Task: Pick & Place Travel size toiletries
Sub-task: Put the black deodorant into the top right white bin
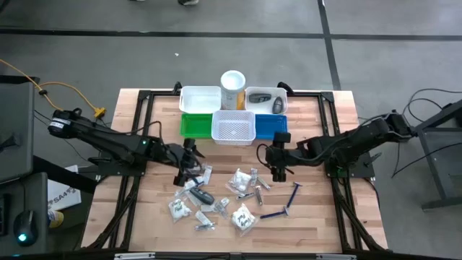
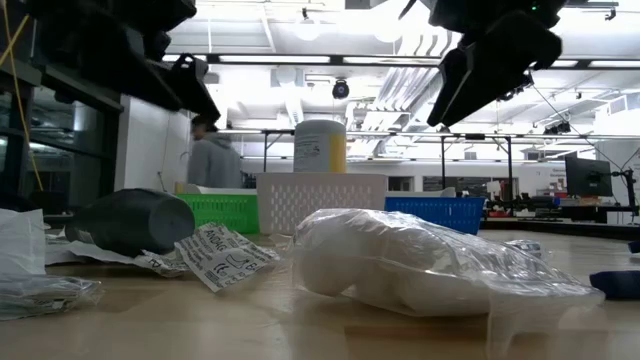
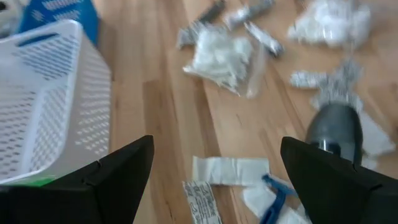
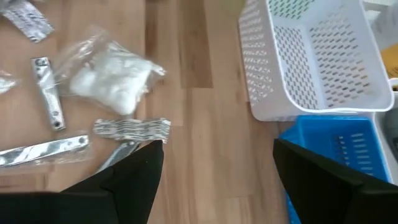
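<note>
Fingers of the left gripper (image 1: 189,153) stand spread wide with nothing between them, hovering left of centre in the overhead frame, just above the upper left edge of the scattered toiletries. In its wrist picture the two dark fingers (image 3: 118,177) fill the bottom corners, with bare wood and a small white packet (image 3: 230,170) showing in the gap. Right of centre, the right gripper (image 1: 278,165) is likewise parted and empty, poised beside the upper right edge of the pile; its fingers (image 4: 127,186) frame bare wood, with a striped sachet (image 4: 132,129) and a bag of white cotton (image 4: 112,78) to the left in its wrist picture.

Below and between the grippers, the travel size toiletries (image 1: 224,198) lie loose on the wooden table (image 1: 317,224), spread across the lower middle of the overhead frame: crinkly clear packets, silvery sachets, a dark grey oval piece (image 1: 203,195), and two blue razors (image 1: 285,204) at the lower right of the heap.

Along the table's upper edge sit a white basket (image 1: 233,128), a green bin (image 1: 195,125), a blue bin (image 1: 271,126), a white tray (image 1: 200,99) and a white-and-yellow cylinder (image 1: 232,88). A second tray (image 1: 266,100) on the right already holds dark pieces.
</note>
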